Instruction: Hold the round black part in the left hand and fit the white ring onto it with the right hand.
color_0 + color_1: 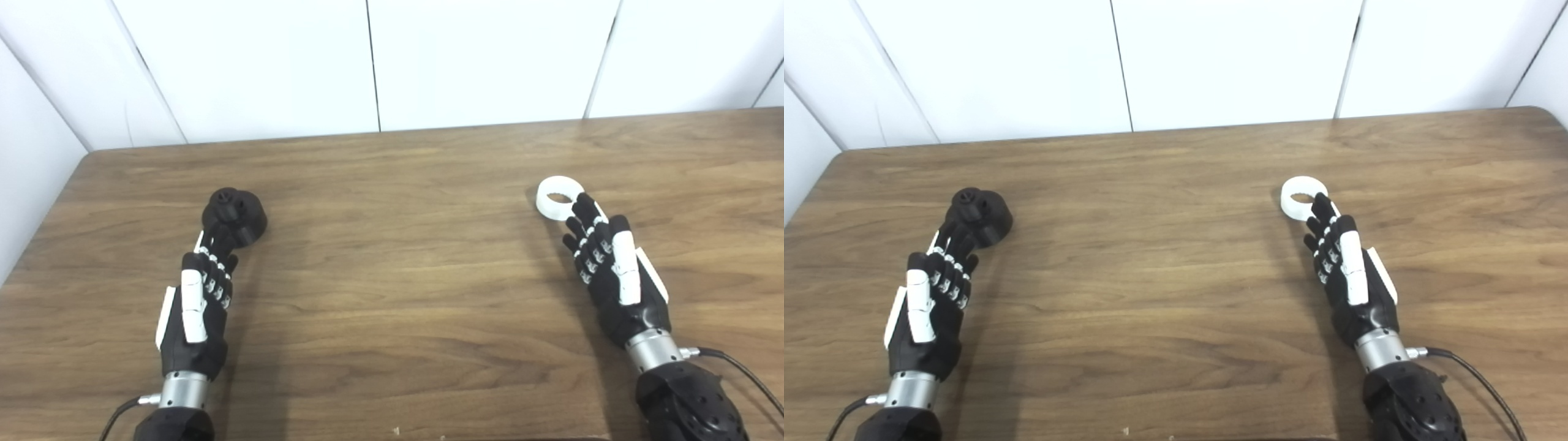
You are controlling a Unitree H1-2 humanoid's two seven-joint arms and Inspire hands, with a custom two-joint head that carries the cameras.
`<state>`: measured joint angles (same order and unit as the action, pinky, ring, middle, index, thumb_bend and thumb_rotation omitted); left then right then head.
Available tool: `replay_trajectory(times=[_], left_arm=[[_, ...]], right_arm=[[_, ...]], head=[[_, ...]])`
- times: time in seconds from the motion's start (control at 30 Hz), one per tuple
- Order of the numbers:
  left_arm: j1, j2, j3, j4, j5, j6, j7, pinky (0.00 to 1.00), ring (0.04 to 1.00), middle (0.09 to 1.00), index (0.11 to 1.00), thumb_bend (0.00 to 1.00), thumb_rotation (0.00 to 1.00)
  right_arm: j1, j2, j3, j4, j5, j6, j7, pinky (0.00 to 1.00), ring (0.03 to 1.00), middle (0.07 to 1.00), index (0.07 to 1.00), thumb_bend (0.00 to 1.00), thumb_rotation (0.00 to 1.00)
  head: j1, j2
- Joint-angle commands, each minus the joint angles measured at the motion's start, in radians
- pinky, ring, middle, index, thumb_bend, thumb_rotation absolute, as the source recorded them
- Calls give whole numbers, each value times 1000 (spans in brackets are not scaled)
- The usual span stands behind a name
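Observation:
The round black part (236, 214) rests on the wooden table (398, 263) at the left, with a small knob on top. My left hand (202, 288) lies just in front of it, fingers stretched out and close together, tips reaching the part's near edge. At the right the white ring (556, 197) lies flat on the table. My right hand (606, 263) is stretched toward it, open, with its longest fingertip at the ring's near right rim. Neither hand holds anything.
White wall panels (380, 61) stand behind the table's far edge. The table's left edge runs well away from the left arm. A black cable (741, 370) trails from the right wrist. Bare wood lies between the two hands.

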<state>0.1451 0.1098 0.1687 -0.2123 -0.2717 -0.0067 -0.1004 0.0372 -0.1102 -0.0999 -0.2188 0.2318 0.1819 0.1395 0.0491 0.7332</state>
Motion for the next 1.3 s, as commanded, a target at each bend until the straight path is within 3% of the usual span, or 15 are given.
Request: replay_trajectory(times=[0.0, 0.57, 0.73, 0.8, 0.93, 1.07, 1.27], left_arm=[[1, 8, 6, -31, 4, -20, 3, 1000, 1000, 1000, 985, 632, 1000], [14, 5, 10, -43, 8, -21, 12, 1000, 1000, 1000, 984, 629, 1000], [14, 37, -6, -52, 122, -34, 22, 1000, 1000, 1000, 997, 610, 999], [14, 54, -6, -73, 157, -9, 25, 1000, 1000, 1000, 1000, 592, 991], [5, 89, 16, -121, 274, 57, 61, 1000, 1000, 994, 968, 663, 748], [-20, 162, 35, -155, 404, 139, 72, 1000, 1000, 995, 960, 719, 637], [-90, 272, 55, -150, 452, 243, 42, 1000, 1000, 1000, 982, 855, 484]], right_arm=[[-26, 4, 2, -8, 8, -42, 3, 1000, 1000, 1000, 983, 551, 1000], [-42, -7, 2, 0, 13, -43, 10, 1000, 1000, 1000, 986, 550, 1000], [-45, -10, 3, -2, 11, -39, 11, 1000, 1000, 1000, 986, 546, 1000], [-48, -11, 4, 0, 8, -40, 11, 1000, 1000, 1000, 984, 549, 1000], [-54, -9, 4, 10, 9, -48, 11, 1000, 1000, 1000, 983, 562, 1000], [-56, -11, 7, 21, 9, -57, 17, 1000, 1000, 1000, 981, 564, 1000], [-56, -16, 13, 30, 4, -56, 20, 1000, 1000, 1000, 977, 580, 1000]], head=[[1, 1], [1, -1], [11, 0], [23, 0], [37, -2], [50, -3], [62, -8]])
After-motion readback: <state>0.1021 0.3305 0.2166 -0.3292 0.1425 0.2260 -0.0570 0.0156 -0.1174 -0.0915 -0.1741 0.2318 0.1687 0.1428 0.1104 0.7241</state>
